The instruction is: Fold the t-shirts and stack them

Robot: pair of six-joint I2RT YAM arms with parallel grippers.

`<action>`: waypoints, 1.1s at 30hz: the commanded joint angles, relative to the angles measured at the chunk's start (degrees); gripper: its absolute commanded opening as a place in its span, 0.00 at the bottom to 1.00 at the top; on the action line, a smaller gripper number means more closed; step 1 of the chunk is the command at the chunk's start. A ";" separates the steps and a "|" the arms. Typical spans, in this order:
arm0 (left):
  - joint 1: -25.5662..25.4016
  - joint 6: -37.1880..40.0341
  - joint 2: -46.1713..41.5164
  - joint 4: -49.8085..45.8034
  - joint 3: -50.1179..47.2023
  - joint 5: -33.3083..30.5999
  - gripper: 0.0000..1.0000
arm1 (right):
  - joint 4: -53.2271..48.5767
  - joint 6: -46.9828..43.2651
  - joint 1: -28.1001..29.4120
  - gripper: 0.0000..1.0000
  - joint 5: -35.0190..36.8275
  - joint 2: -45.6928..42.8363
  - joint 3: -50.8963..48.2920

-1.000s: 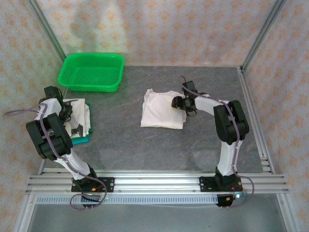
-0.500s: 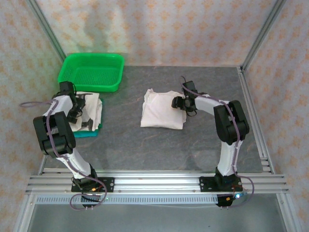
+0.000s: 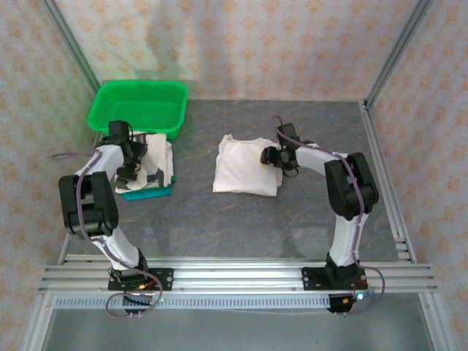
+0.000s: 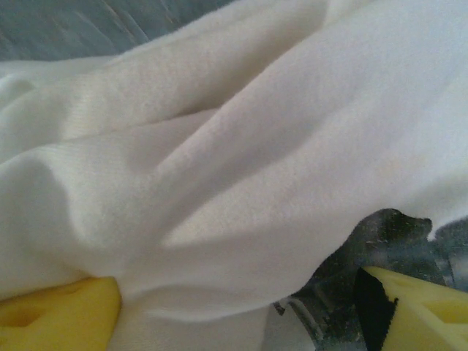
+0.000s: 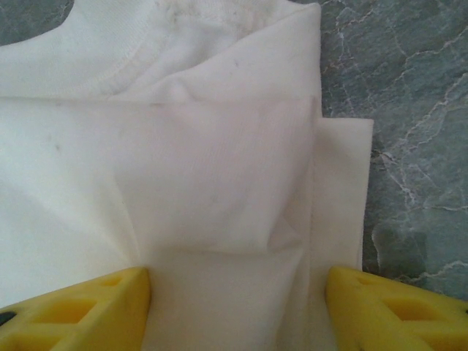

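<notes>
Left gripper (image 4: 238, 318): yellow fingers (image 4: 58, 314) spread wide, a crumpled white cotton t-shirt (image 4: 219, 175) bulging between them. Whether they are gripping it or just pushed into it, I can't tell.
Crumpled shirt's place: left side of the grey stone-patterned tabletop (image 3: 307, 219), atop something flat and teal (image 3: 150, 194), just in front of the green plastic mesh basket (image 3: 139, 102).
Right gripper (image 5: 238, 307): fingers apart, astride the right edge of a folded white cotton t-shirt (image 5: 183, 168) — cloth flat between them, unpinched.
Folded shirt's place: mid-table.

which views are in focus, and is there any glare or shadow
Top external: sharp, evenly lit, faint shadow on the patterned wall. Left wrist: t-shirt too close, soft and blurred. Right wrist: folded t-shirt crisp, collar stitching clear, no glare.
</notes>
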 commanded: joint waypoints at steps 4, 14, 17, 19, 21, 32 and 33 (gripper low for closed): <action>-2.02 -0.21 1.39 -9.63 -0.20 6.00 0.86 | -1.03 0.23 0.33 0.65 0.81 -3.33 -0.73; -5.82 12.87 -7.55 -18.74 9.70 -6.99 1.00 | 4.22 2.56 0.05 0.68 0.12 -12.51 -3.80; -11.16 18.32 -8.70 -19.94 13.15 -11.33 1.00 | 6.30 4.02 -0.52 0.69 0.33 -15.10 -6.39; -15.12 21.74 -7.91 -21.00 15.67 -12.95 1.00 | 6.34 5.09 -1.09 0.69 1.38 -16.31 -7.72; -19.22 24.77 -6.36 -20.92 17.75 -13.69 1.00 | 5.94 6.75 -1.91 0.69 2.37 -16.94 -8.95; -35.25 34.75 13.88 -16.78 28.99 -1.17 1.00 | -8.06 4.34 -1.77 0.71 -0.19 -8.51 -4.08; -35.59 34.41 15.05 -16.00 29.03 -0.05 1.00 | -8.79 4.24 -1.48 0.71 -0.15 -7.59 -3.40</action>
